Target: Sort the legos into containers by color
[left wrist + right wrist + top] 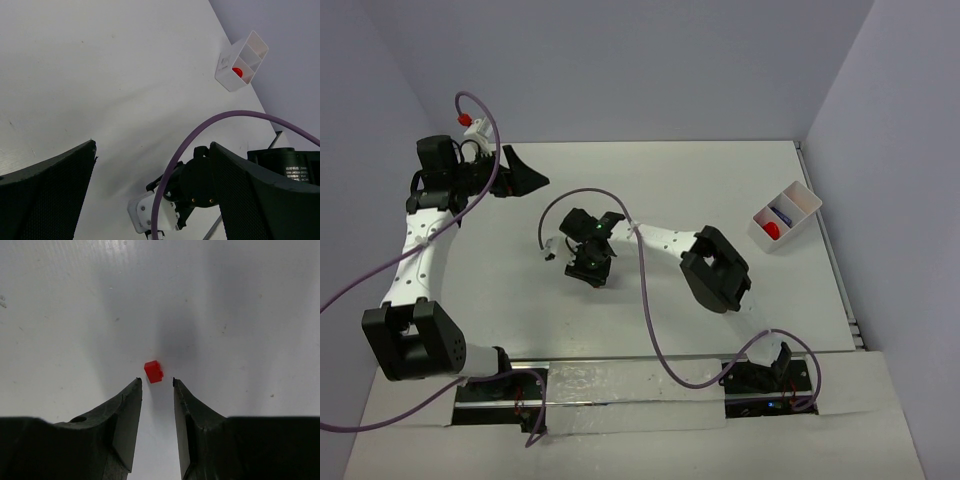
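Now the right gripper (157, 382), slightly parted and empty, should ease forward until the red brick (154, 371) sits squarely between its jaws, then close gently.

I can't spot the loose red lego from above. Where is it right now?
The right wrist view shows the red lego lying on the white table just beyond the tips of the right claw, touching neither finger.

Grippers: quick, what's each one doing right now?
Left gripper: open wide, empty.
Right gripper: open narrowly, holding nothing; red lego lies at its tips, not gripped.
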Available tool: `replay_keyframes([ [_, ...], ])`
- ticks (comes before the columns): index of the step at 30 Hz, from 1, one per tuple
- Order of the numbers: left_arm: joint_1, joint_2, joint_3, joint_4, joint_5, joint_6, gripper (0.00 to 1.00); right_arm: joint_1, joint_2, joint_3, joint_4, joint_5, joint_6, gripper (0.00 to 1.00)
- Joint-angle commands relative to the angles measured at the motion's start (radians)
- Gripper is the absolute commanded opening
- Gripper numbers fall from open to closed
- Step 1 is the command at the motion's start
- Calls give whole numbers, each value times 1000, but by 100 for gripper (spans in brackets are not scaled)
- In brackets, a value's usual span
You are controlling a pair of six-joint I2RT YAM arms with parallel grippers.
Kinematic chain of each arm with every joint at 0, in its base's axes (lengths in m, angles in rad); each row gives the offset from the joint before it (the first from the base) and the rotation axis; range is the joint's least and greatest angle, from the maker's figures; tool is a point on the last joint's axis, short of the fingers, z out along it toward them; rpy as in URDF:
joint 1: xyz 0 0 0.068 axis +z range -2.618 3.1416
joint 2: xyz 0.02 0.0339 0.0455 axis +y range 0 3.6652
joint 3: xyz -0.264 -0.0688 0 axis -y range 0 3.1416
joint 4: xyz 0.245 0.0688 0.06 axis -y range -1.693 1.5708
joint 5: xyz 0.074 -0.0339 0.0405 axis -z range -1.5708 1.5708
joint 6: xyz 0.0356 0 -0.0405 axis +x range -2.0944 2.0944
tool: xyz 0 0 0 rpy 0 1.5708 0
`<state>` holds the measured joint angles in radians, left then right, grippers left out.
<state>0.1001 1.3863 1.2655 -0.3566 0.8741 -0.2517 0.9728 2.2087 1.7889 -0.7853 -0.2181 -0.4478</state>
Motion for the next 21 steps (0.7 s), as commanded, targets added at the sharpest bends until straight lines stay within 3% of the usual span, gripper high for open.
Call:
replay_keyframes([
  [1, 3, 3, 44, 36, 34, -4, 99, 23, 5, 37, 13, -6, -14, 40],
  [21, 3, 10, 61, 31, 27, 2, 99, 30, 59, 0, 49, 27, -37, 29],
])
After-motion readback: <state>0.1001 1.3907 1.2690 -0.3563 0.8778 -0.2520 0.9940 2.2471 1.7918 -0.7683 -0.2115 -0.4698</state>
